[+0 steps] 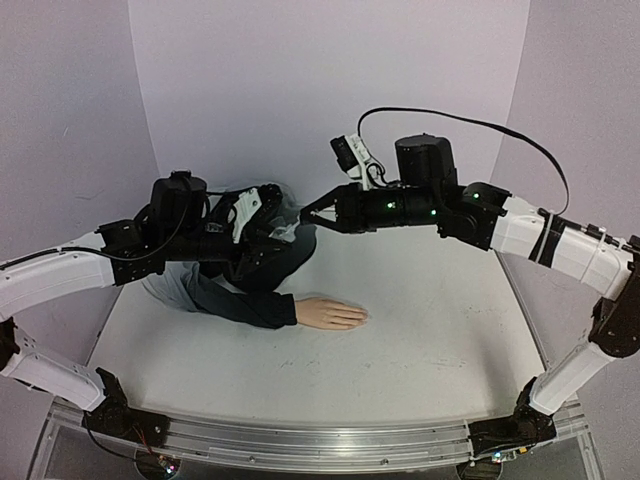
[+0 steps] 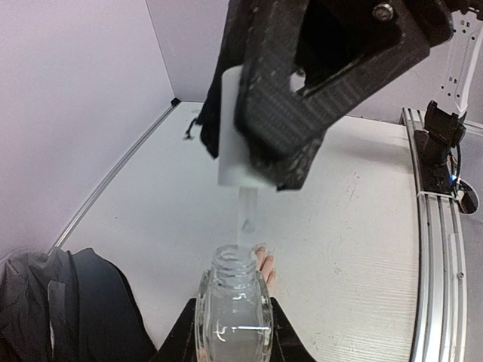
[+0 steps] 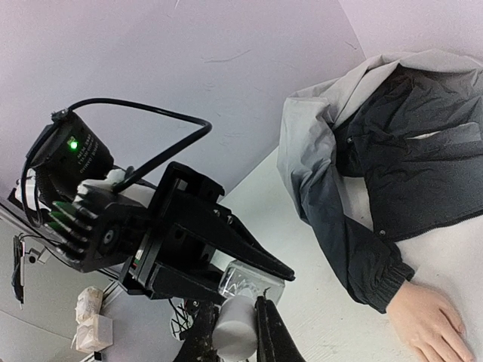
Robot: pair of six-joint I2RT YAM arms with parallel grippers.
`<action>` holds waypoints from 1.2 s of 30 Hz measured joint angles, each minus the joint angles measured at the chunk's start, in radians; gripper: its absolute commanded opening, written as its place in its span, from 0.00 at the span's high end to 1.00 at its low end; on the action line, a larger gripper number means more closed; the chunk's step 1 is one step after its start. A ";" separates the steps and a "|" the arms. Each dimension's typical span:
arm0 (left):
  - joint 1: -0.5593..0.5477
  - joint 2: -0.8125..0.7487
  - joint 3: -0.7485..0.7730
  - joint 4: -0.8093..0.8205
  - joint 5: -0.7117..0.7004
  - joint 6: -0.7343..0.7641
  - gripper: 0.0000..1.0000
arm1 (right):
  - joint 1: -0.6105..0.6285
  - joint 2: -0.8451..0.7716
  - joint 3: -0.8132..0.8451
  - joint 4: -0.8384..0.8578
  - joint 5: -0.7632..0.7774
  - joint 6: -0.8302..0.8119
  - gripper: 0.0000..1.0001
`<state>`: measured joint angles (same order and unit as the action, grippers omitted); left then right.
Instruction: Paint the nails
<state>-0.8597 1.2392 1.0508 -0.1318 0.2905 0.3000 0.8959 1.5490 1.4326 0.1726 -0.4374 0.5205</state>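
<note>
nails (image 1: 360, 318) sit on the mannequin hand (image 1: 328, 313), which lies flat mid-surface (image 1: 430, 360) with its fingertips pointing to the right arm's side. A navy/grey sleeve (image 1: 240, 290) runs off the wrist toward the back left

Up over the sleeve, well apart from the hand, the left fingers (image 2: 281, 339) pinch a clear glass bottle (image 2: 234, 317) by its sides, neck open and tipped sideways toward the right gripper. The right fingers (image 2: 302, 128) are clamped on the white cap (image 2: 230, 128). The brush stem (image 2: 247, 207) hangs from the cap, tip just outside the neck

Risks as I see them:
- it's a long carry from the bottle down to the hand, so a loaded brush could drip on the surface or sleeve on the way
- the nails are tiny against that brush, so any tilt of the cap in my pinch puts polish on skin
- the hand looks loose on the surface, and pressing with the brush could nudge it
- the bottle is open and held in the air, so if the left wrist tips further it spills over the sleeve
- the two wrists are close together, and pulling the right one out sideways could clip the neck

Look of the nails: the hand is pale flesh tone with its fingers together. The nails are too small to separate from the fingertips in any view, so I can't tell whether any carry polish
</note>
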 measured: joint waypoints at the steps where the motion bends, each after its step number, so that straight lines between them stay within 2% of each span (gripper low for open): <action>1: 0.000 0.002 0.000 0.000 -0.003 0.000 1.00 | -0.001 -0.007 -0.004 0.002 0.001 0.000 1.00; 13: 0.001 0.007 0.000 0.000 -0.008 0.000 1.00 | -0.002 -0.042 -0.047 0.037 0.027 0.015 1.00; 19: 0.001 0.007 0.000 0.000 -0.016 0.001 1.00 | -0.014 -0.144 -0.141 0.047 0.091 0.024 1.00; 23: 0.001 0.008 0.000 0.000 -0.035 0.010 1.00 | -0.052 -0.245 -0.250 0.061 0.121 0.035 1.00; 27: 0.001 0.008 0.000 0.000 -0.058 0.015 1.00 | -0.124 -0.323 -0.434 0.108 0.138 0.053 1.00; 33: 0.001 0.008 0.000 0.000 -0.067 0.014 1.00 | -0.219 -0.267 -0.743 0.220 0.108 0.085 1.00; 36: 0.001 0.008 0.000 0.000 -0.069 0.014 1.00 | -0.227 -0.213 -0.822 0.252 0.103 0.093 1.00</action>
<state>-0.8585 1.2469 1.0508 -0.1314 0.2211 0.3145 0.6693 1.3357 0.6106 0.4248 -0.3347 0.6140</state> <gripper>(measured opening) 0.212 0.133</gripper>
